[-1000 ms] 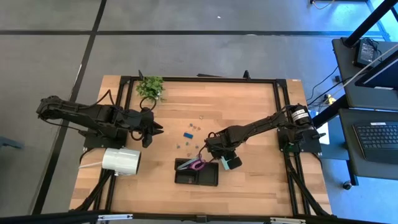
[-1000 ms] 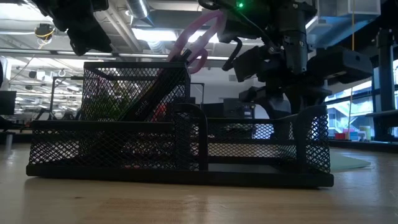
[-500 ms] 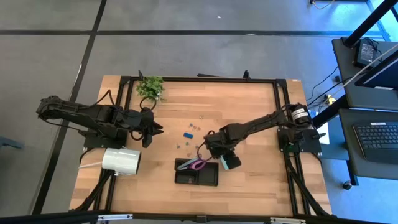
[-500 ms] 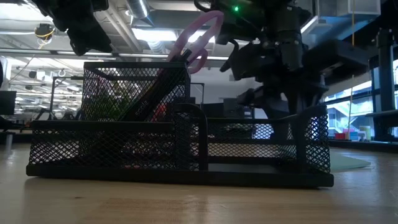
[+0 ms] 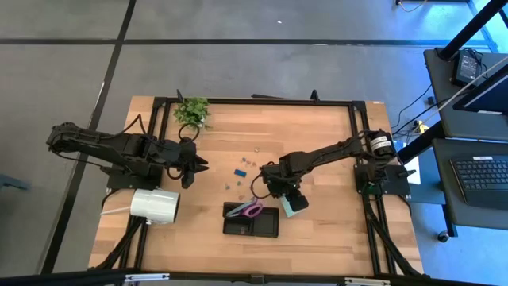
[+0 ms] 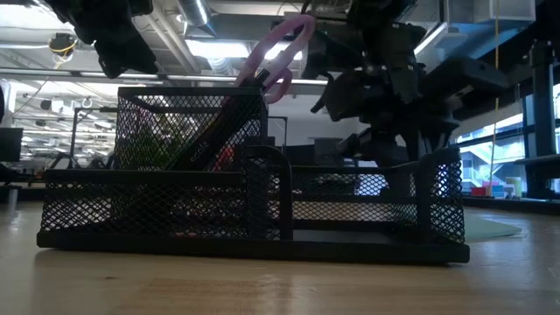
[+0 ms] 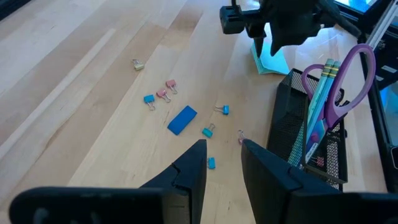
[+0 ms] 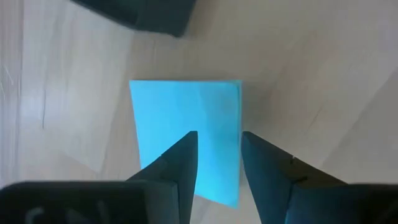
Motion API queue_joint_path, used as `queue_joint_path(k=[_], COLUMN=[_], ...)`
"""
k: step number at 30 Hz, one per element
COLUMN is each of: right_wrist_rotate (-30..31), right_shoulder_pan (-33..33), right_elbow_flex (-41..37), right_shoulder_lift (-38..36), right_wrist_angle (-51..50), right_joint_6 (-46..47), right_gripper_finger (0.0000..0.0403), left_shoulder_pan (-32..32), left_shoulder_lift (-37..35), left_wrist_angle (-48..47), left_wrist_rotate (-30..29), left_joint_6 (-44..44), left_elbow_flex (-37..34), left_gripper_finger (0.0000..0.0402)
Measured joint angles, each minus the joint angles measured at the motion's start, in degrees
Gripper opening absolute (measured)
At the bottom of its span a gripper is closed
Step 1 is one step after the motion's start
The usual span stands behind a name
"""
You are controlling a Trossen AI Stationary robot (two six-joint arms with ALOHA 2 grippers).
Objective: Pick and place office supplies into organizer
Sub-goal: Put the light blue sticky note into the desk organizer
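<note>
The pale blue-green sticky-note pad (image 5: 294,205) (image 8: 186,118) lies flat on the table, just right of the black mesh organizer (image 5: 252,225) (image 6: 254,210). My right gripper (image 5: 279,191) (image 8: 219,134) hovers over the pad, fingers pointing down with a narrow gap, touching nothing. Purple-handled scissors (image 7: 351,74) (image 6: 280,48) and pens stand tilted in the organizer's tall compartment. Small blue and pink clips (image 7: 149,99) and a blue block (image 7: 182,119) lie loose on the wood. My left gripper (image 5: 205,165) (image 7: 222,144) waits at the table's left, slightly open, facing the clips.
A big white cylinder (image 5: 155,205) lies near the left edge, below my left arm. A small green plant (image 5: 193,111) stands at the far left corner. Bare wood stretches between the clips and the far edge, and to the right of the pad.
My right gripper has stayed over the pad, but its wrist has turned. The sticky-note pad stays on the table beside the organizer. The scissors keep their place in the tall compartment.
</note>
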Motion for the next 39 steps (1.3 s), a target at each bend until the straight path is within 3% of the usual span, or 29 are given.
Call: queue_joint_path(k=[7,12,30,39], right_wrist_rotate=[-1.2,-5.28,-6.74,-6.51], right_shoulder_pan=[-1.36,-1.96,-2.06,-2.06], right_elbow_flex=[0.04,0.04,0.02,0.02], right_shoulder_lift=[1.03,1.03,3.83,3.91], right_wrist_angle=[-0.59,-0.63,-1.22,-0.84], right_joint_6=[-0.31,-0.37,-1.64,-1.49], right_gripper_finger=[0.0127,0.0127,0.0126,0.0076], left_shoulder_pan=[0.0,0.0,0.0,0.0], left_shoulder_lift=[0.0,0.01,0.02,0.0], left_wrist_angle=[-0.12,-0.26,-0.43,-0.43], left_wrist_rotate=[0.0,0.02,0.01,0.0], left_joint_6=[0.0,0.0,0.0,0.0], left_elbow_flex=[0.0,0.01,0.0,0.01], left_gripper_finger=[0.0095,0.0095,0.0095,0.0095])
